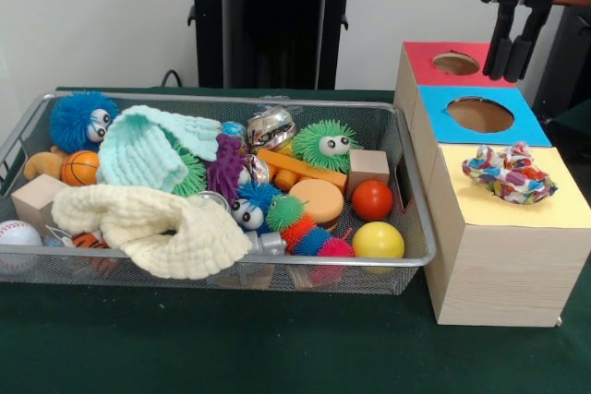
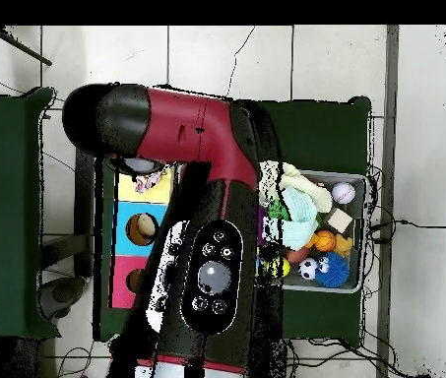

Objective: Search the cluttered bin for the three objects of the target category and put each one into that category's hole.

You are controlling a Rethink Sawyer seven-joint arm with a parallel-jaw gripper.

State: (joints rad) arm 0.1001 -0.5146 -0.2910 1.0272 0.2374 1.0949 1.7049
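Note:
The wire mesh bin (image 1: 414,193) sits at the left, full of clutter; it also shows in the overhead view (image 2: 357,181). One wrinkly printed wrapper wad (image 1: 509,173) lies on the yellow-topped box (image 1: 489,214), also seen from overhead (image 2: 150,181). It hides that box's hole. No other wrapper wad shows plainly in the bin. My gripper (image 1: 513,54) hangs at the top right high up near the yellow-topped box. Its black fingers are together and hold nothing.
The blue-topped box with its open hole (image 1: 480,114) stands between the red and yellow ones. The bin holds a cream cloth (image 1: 148,223), a mint cloth (image 1: 148,149), spiky balls (image 1: 325,143), a silvery can (image 1: 271,126), smooth balls (image 1: 372,199) and wooden blocks (image 1: 368,168). The arm (image 2: 207,197) covers much of the overhead view.

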